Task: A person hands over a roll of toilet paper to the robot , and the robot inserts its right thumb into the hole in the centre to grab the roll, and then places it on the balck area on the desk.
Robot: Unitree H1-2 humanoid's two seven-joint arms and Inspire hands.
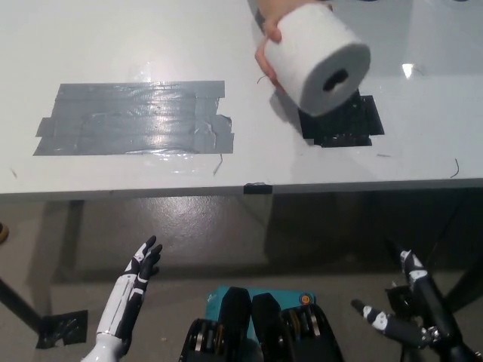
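One white roll of toilet paper (317, 59), plump cylinder, tilted so its flat end faces me; the dark hole in the centre (336, 79) shows clearly on that end. A person's hand (273, 34) grips it from the far left side, fingers wrapped round the back, holding it in the air above the white surface (113, 45).

Directly under and behind the roll: one black rectangular patch (343, 121) on the surface, its upper-left part hidden by the roll. One grey patch of overlapping tape strips (136, 118), much wider, lies well apart to the left (shiny, wrinkled along its near edge).

My right hand (407, 309), black with pale fingertips, sits low at the bottom right, below the surface's near edge and well apart from the roll. Released, fingers spread, nothing in it. The roll is up and somewhat to the left of it, across the edge.

My left hand (136, 283), white with dark fingers, rests at the lower left, also below the edge, fingers extended and apart, holding nothing.

Count: one roll, one black patch, one grey patch, one person's hand, two of mine.
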